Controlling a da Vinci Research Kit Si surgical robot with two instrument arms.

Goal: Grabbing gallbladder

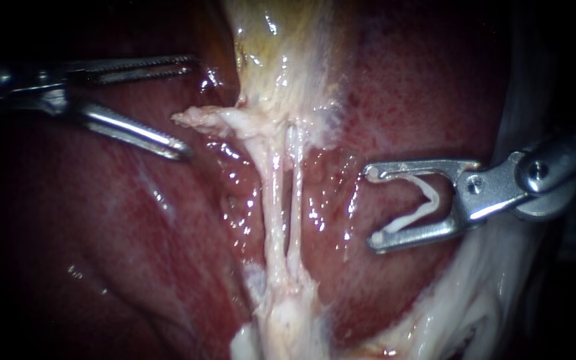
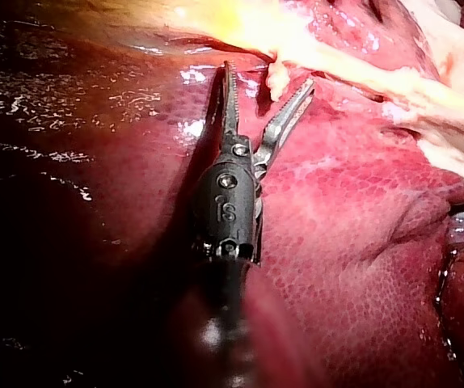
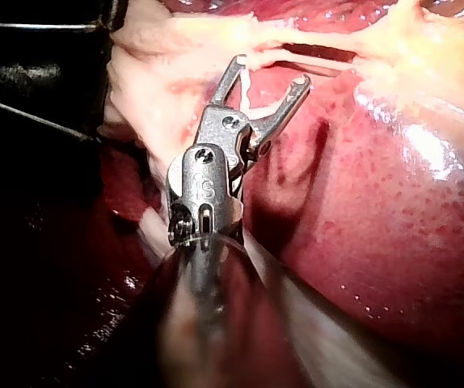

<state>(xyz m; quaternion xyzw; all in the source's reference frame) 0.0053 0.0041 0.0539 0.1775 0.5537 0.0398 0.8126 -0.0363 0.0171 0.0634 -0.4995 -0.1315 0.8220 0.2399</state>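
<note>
Left instrument (image 1: 189, 107) in from the left, jaws wide apart, gripping nothing. Liver (image 1: 135, 233) under and around both jaws. Pale tissue shred (image 1: 198, 119) just ahead of the tips, in the gap between them in the left wrist view; contact impossible to tell. Gallbladder (image 1: 281, 53) pale yellow, just beyond the upper jaw tip, apart from it, not grasped. Two thin tubes (image 1: 275, 193) running down from it side by side, between the two instruments' tips, clear of both. Right instrument (image 1: 373, 205) in from the right, jaws spread yet holding a white clip (image 1: 425, 203), one leg against each jaw. Tips near the tubes, not touching. White tissue (image 1: 475, 293) below the lower jaw.
</note>
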